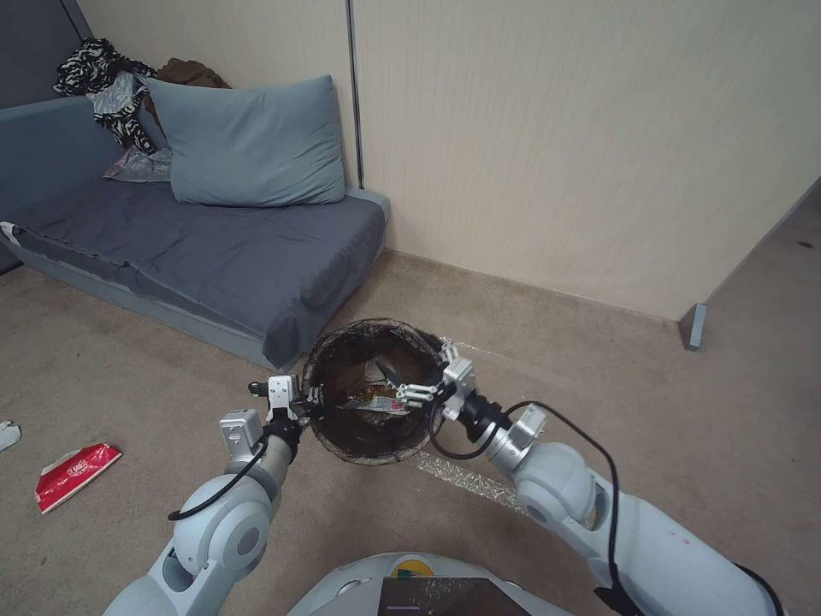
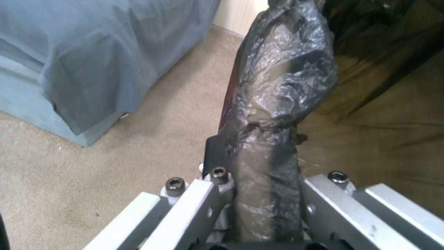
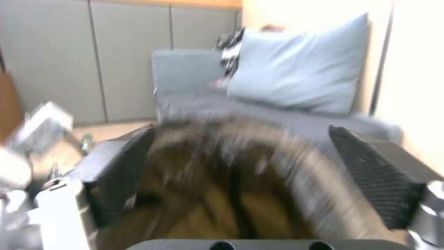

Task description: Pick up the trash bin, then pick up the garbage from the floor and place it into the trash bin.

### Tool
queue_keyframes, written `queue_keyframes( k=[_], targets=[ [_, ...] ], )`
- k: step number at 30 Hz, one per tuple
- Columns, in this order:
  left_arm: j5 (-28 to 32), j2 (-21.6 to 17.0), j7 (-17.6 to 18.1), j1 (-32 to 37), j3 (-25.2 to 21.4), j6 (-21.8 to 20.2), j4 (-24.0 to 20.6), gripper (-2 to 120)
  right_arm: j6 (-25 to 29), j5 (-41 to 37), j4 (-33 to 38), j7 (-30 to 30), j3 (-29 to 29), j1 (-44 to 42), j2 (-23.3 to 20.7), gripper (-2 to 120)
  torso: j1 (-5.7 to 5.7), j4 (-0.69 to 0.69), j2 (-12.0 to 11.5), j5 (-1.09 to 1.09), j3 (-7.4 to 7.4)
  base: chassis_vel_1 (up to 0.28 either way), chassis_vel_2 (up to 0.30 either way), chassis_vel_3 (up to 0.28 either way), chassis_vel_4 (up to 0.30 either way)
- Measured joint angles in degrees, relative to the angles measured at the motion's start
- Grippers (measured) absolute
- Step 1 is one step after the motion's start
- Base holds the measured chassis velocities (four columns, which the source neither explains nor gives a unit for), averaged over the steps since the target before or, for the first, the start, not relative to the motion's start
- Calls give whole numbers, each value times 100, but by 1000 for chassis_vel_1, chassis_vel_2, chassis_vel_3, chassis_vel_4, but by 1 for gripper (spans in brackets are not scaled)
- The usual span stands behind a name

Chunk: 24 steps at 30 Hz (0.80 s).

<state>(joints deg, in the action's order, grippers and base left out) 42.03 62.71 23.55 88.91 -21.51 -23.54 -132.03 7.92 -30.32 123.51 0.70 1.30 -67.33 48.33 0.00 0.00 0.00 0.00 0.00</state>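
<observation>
- Your left end effector was clamped on the near-left rim of the one trash bin; in the left wrist view its fingers pinched the bag-covered rim from both sides, so it was closed on the bin.
- The trash bin was held off the carpet in front of you, between the two arms, just off the corner of the sofa bed. Its dark liner was folded over the rim.
- Your right end effector was at the right side of the bin's mouth, reaching over the rim. In the right wrist view its two dark pads stood wide apart with the bin's opening between them; it gripped nothing.
- Inside the bin you could see litter: at least one wrapper with red and white print; the pieces could not be counted.
- One red-and-white wrapper lay on the carpet well to your left. A small white scrap lay at the left edge beyond it.
- One blue-grey pillow leaned against the wall on the sofa bed, with a heap of clothes behind it.
</observation>
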Motion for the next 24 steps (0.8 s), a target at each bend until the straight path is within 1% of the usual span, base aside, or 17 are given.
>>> queue_keyframes(
  k=[1, 2, 4, 5, 6, 7, 8, 9, 10, 12, 13, 14, 15, 19, 21, 23, 24],
  targets=[
    [0, 0, 0, 0, 0, 0, 0, 3, 0, 0, 0, 0, 0, 0, 0, 96, 0, 0, 0, 0, 0, 0, 0, 0, 0],
    [-11, 2, -5, 0, -6, 12, 18, 3, 1, -38, 152, -79, -351, -157, 15, 99, 0, 0, 0, 0, 0, 0, 0, 0, 0],
    [-35, 3, -18, -5, -9, 27, 46, 3, -51, -78, 305, -274, -796, -324, 65, 100, 0, -1, 0, 0, 0, 0, 0, 0, 0],
    [-35, 3, -18, -5, -9, 27, 46, 3, -51, -78, 305, -274, -796, -324, 65, 100, 0, -1, 0, 0, 0, 0, 0, 0, 0],
    [-57, 4, -34, -14, -8, 44, 71, 3, -144, -129, 388, -424, -1181, -428, 120, 100, 0, -1, 0, 0, 0, 0, 0, 0, 0],
    [-67, 5, -41, -19, -7, 55, 83, 3, -192, -143, 411, -494, -1334, -463, 144, 100, 0, -1, 0, 0, 0, 0, 0, 0, 0],
    [-92, 9, -53, -39, 4, 80, 112, 3, -317, -160, 440, -681, -1658, -524, 204, 100, 0, -1, 0, 0, 0, 0, 0, 0, 0],
    [-92, 9, -53, -39, 4, 80, 112, 3, -317, -160, 440, -681, -1658, -524, 204, 100, 0, -1, 0, 0, 0, 0, 0, 0, 0],
    [-114, 14, -58, -52, 13, 97, 134, 3, -438, -170, 450, -844, -1907, -565, 261, 100, 0, -1, 0, 0, 0, 0, 0, 0, 0],
    [-136, 19, -61, -62, 18, 108, 149, 3, -512, -172, 455, -929, -2022, -587, 290, 100, 0, -1, 0, 1, 0, 0, 0, 0, 0],
    [-175, 30, -60, -76, 21, 123, 169, 3, -626, -171, 455, -1070, -2206, -640, 340, 100, 0, -1, 0, 0, 0, 0, 0, 0, 0],
    [-305, 58, -35, -107, 5, 160, 205, 3, -834, -59, 445, -1337, -2557, -886, 487, 100, 0, 0, 0, 0, 0, 0, 0, 0, 0],
    [-347, 60, -25, -112, -26, 169, 208, 3, -929, 112, 433, -1456, -2729, -1145, 617, 100, 0, 0, 0, 1, 0, 0, 0, 0, 0],
    [-392, 51, -21, -112, -89, 175, 208, 3, -1004, 431, 417, -1572, -2896, -1497, 901, 100, 0, 0, 0, 0, 0, 0, 0, 0, 0],
    [-393, 50, -21, -112, -93, 176, 208, 3, -1009, 453, 417, -1579, -2904, -1517, 920, 100, 0, -1, 0, 1, 0, 0, 0, 0, 0],
    [-397, 36, -17, -112, -154, 201, 232, 3, -1003, 858, 408, -1631, -3013, -1804, 1370, 100, 0, 1, 0, -1, 0, 0, 0, 0, 0],
    [-397, 36, -17, -112, -154, 201, 232, 3, -1003, 858, 408, -1631, -3013, -1804, 1370, 100, 0, 1, 0, -1, 0, 0, 0, 0, 0]
  ],
)
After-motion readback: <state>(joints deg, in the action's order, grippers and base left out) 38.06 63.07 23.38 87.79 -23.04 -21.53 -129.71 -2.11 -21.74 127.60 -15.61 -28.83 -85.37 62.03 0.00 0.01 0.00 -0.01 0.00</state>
